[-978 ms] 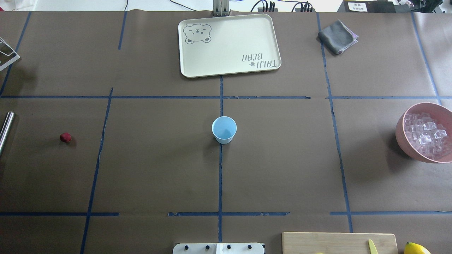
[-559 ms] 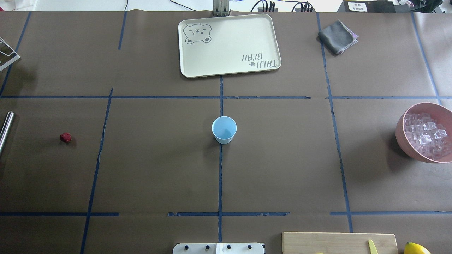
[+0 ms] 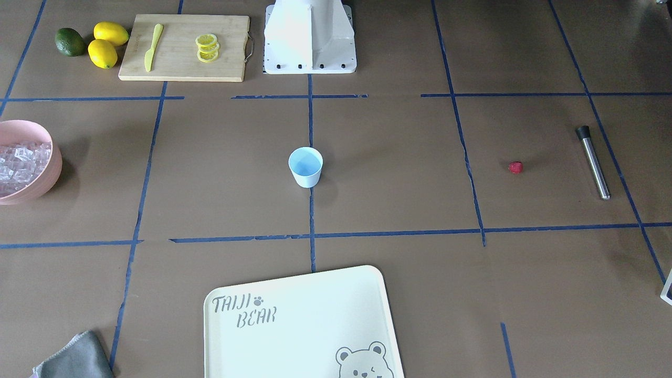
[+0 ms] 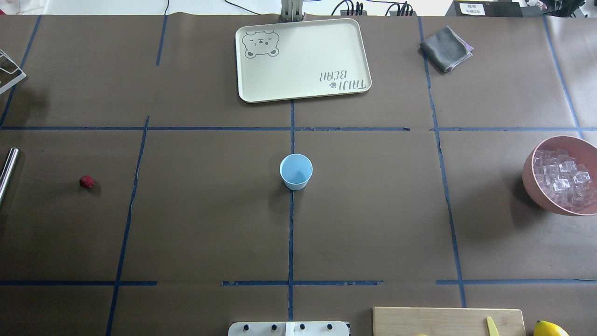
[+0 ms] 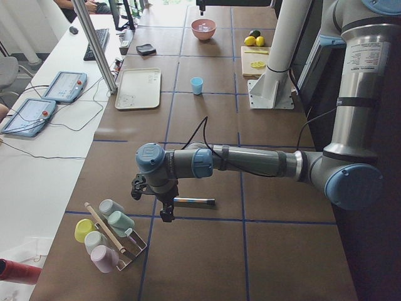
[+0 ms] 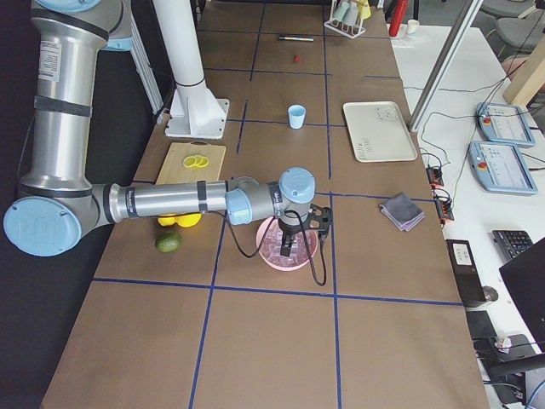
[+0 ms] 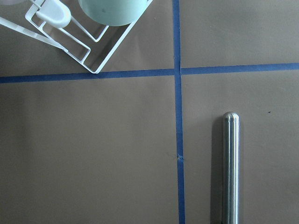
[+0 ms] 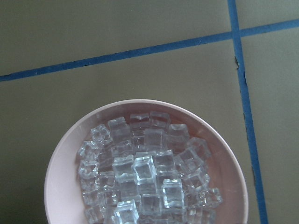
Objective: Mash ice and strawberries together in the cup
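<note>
The light-blue cup [image 4: 296, 171] stands upright and empty at the table's middle. One small red strawberry [image 4: 86, 182] lies on the table far to its left. Clear ice [image 8: 145, 177] cubes fill a pink bowl [image 4: 531, 179] at the right edge. In the exterior right view my right gripper [image 6: 288, 249] hangs over that bowl. My left gripper [image 5: 166, 216] hangs beside a steel rod [image 7: 230, 168] in the exterior left view. I cannot tell whether either gripper is open or shut. No fingers show in the wrist views.
A cream bear tray [image 4: 302, 58] and a folded grey cloth [image 4: 445, 49] lie at the far side. A cutting board [image 3: 184, 47] with lemon slices and a yellow knife, lemons and an avocado sit by the robot base [image 3: 310, 37]. A white cup rack [image 5: 109, 235] stands at the left end.
</note>
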